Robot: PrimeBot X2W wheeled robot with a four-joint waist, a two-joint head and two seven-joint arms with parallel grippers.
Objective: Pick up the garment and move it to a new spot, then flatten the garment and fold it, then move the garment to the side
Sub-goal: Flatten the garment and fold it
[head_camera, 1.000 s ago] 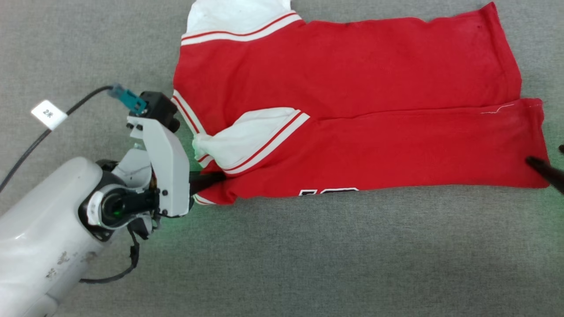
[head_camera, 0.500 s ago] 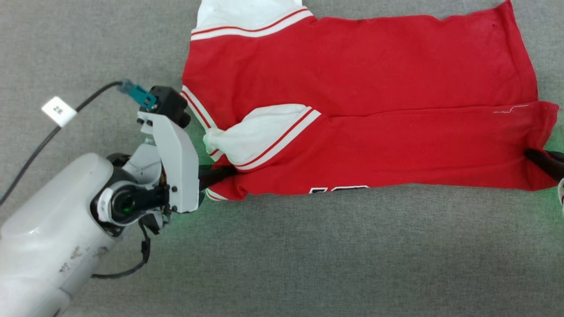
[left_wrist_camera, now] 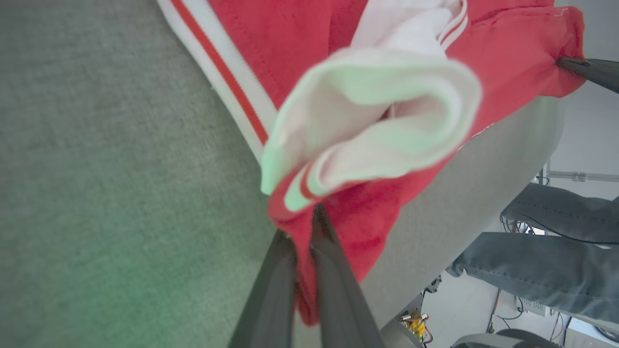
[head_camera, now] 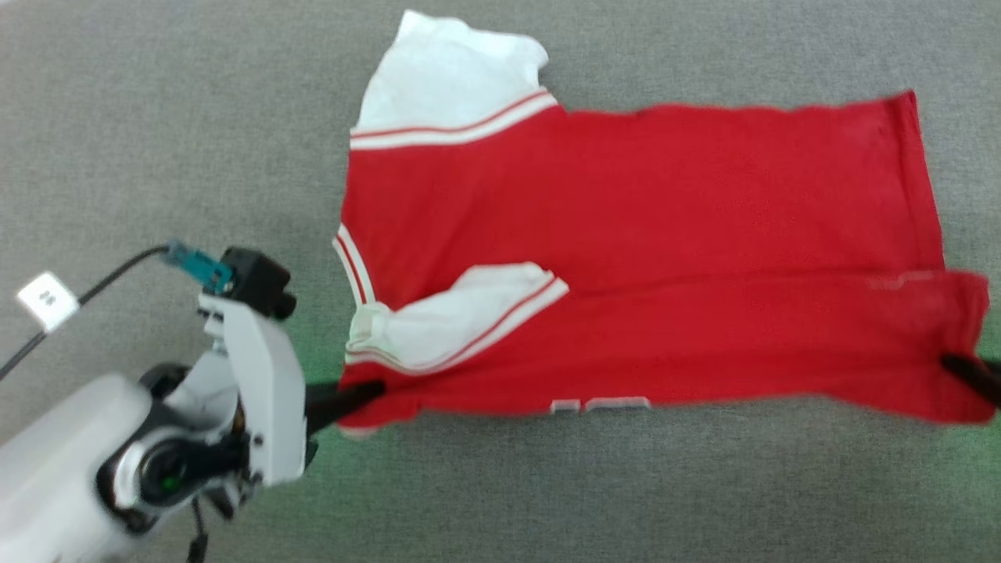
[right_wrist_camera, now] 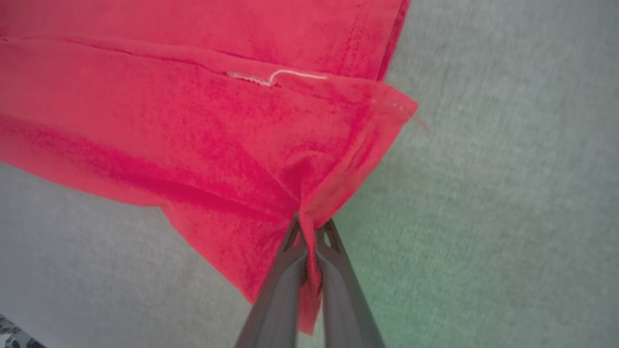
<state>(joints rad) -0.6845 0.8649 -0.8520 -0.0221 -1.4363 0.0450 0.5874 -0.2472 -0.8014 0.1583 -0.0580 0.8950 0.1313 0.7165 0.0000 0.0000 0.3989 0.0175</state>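
Where the head view blurs, wrist views show left hand (left_wrist_camera: pixel 300 227) and right hand (right_wrist_camera: pixel 310 224) pinching the garment (head_camera: pixel 626 203), seemingly lifted.

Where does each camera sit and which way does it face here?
Head view: on the head, facing down at the garment on the grey surface; left forearm and left gripper lower left, right gripper at right edge.
Left wrist view: along its shut fingers at the pinched sleeve-side corner; a person's legs beyond.
Right wrist view: along its shut fingers at the pinched red hem corner.
Shared: head and left wrist views both show the right gripper.
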